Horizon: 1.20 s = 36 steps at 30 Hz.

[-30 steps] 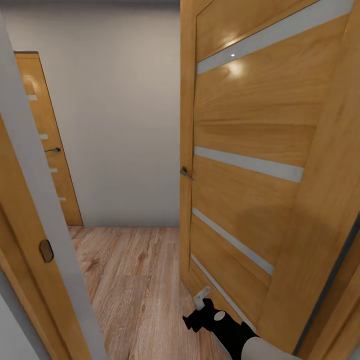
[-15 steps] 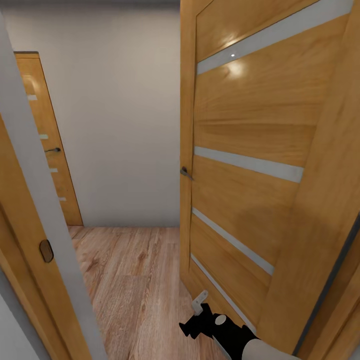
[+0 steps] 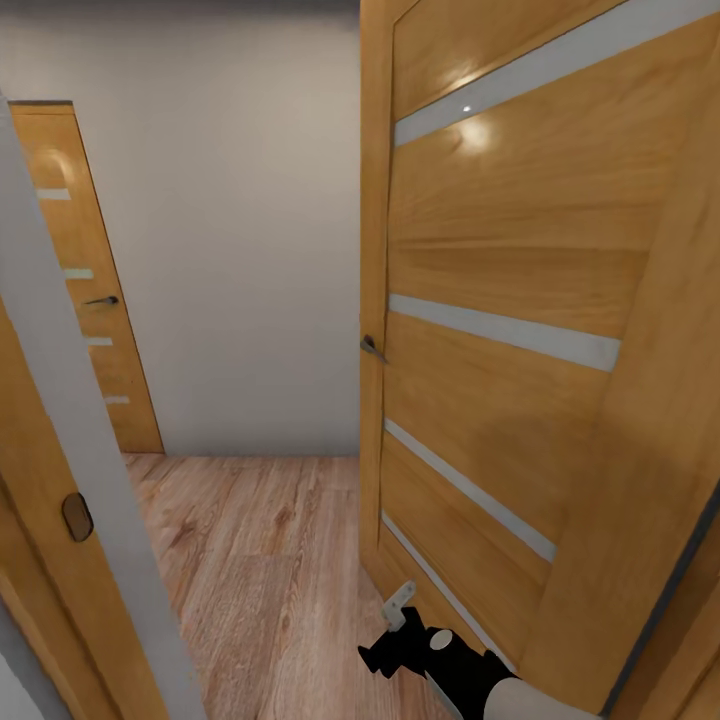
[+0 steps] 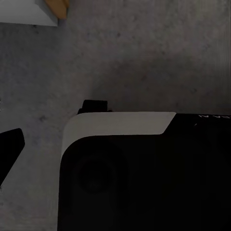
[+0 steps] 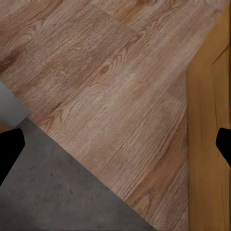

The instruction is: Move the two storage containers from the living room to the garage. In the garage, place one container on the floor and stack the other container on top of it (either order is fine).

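Note:
The two storage containers are out of view. I am in a doorway where the dark grey concrete floor (image 5: 48, 197) meets light wood planks (image 5: 106, 82). My right gripper (image 3: 395, 632) hangs low beside the open wooden door; in the right wrist view its two black fingertips (image 5: 9, 144) stand far apart, open, with nothing between them. A black fingertip (image 4: 8, 147) of my left gripper shows at the picture's edge over the concrete floor (image 4: 144, 53), next to my own black and white body (image 4: 144, 163). It holds nothing.
An open wooden door (image 3: 500, 300) with pale glass strips and a handle (image 3: 372, 347) stands close on the right. The white door frame (image 3: 70, 400) is close on the left. Ahead lie a plank floor (image 3: 260, 560), a grey wall and another closed door (image 3: 85, 290).
The whole view has shifted slightly, so the door frame and far door sit further left. My right gripper has dropped a little.

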Tool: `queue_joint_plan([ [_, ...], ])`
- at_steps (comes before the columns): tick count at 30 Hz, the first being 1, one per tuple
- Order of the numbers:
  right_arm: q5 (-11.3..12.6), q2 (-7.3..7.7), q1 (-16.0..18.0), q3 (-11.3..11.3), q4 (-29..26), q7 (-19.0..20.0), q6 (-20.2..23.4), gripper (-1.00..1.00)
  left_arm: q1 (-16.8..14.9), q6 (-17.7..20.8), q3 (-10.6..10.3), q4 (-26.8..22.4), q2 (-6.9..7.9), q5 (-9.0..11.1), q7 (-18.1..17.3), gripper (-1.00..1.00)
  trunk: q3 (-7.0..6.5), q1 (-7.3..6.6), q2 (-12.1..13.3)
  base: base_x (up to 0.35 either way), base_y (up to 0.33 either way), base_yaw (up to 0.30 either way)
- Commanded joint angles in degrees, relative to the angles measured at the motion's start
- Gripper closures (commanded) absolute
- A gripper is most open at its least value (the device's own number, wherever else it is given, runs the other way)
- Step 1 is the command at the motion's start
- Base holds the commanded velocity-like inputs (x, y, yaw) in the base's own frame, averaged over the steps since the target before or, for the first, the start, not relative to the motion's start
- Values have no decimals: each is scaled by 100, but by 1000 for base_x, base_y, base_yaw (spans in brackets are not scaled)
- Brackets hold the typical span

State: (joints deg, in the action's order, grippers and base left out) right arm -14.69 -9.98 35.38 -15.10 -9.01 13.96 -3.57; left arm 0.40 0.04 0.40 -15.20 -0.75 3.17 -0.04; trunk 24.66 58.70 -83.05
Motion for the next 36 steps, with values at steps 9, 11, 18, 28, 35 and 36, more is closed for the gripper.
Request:
queue_joint_plan([
  [9, -66, -2, 4, 24, 5, 2, -21, -100, 4, -4, 4, -9, -12, 35, 12, -100, 5, 3, -2, 177, 0, 0],
  [11, -66, -2, 4, 24, 5, 2, -21, -100, 4, -2, 7, -14, -14, 35, 12, -100, 5, 3, -2, 25, 0, 0],
  [18, -69, -2, 4, 24, 5, 1, -21, -100, 4, 2, 8, -20, -13, 35, 9, -100, 5, 3, -2, 60, 0, 0],
  [28, -69, -2, 4, 24, 5, 1, -21, -100, 4, 13, 5, -18, -12, 35, 12, -100, 5, 3, -2, 122, 0, 0],
  [35, -69, -2, 4, 24, 5, 1, -21, -100, 4, 18, 7, -23, -14, 35, 4, -100, 5, 3, -2, 51, 0, 0],
  [36, -69, -2, 4, 24, 5, 1, -21, -100, 4, 19, 6, -21, -8, 32, 1, -100, 5, 3, -2, 233, 0, 0],
])
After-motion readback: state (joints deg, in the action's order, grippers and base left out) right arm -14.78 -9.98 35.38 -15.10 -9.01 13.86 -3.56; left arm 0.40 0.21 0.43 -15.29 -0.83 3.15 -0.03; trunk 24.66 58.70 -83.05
